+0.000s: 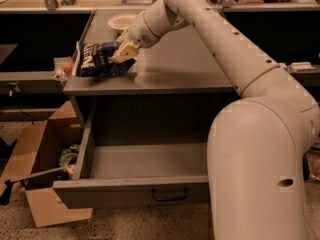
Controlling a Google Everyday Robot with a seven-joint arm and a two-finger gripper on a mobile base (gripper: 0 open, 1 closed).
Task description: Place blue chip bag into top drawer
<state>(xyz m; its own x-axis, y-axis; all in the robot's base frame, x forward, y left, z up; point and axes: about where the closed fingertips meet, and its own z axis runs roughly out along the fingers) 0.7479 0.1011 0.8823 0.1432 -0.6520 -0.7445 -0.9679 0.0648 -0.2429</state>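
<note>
The blue chip bag (98, 59), dark navy foil with white lettering, lies on the left front part of the grey cabinet top (175, 69). My gripper (123, 52) reaches down from the right onto the bag's right end, its cream fingers (126, 50) touching or gripping the foil. The top drawer (135, 189) stands pulled out below the cabinet top, its grey inside bare, with a dark bar handle (170, 194) on its front panel. My white arm fills the right side of the view.
A cream round bowl (121, 20) sits at the back of the cabinet top. An open brown cardboard box (37, 174) with items inside stands on the floor left of the drawer. A counter with clutter runs along the back.
</note>
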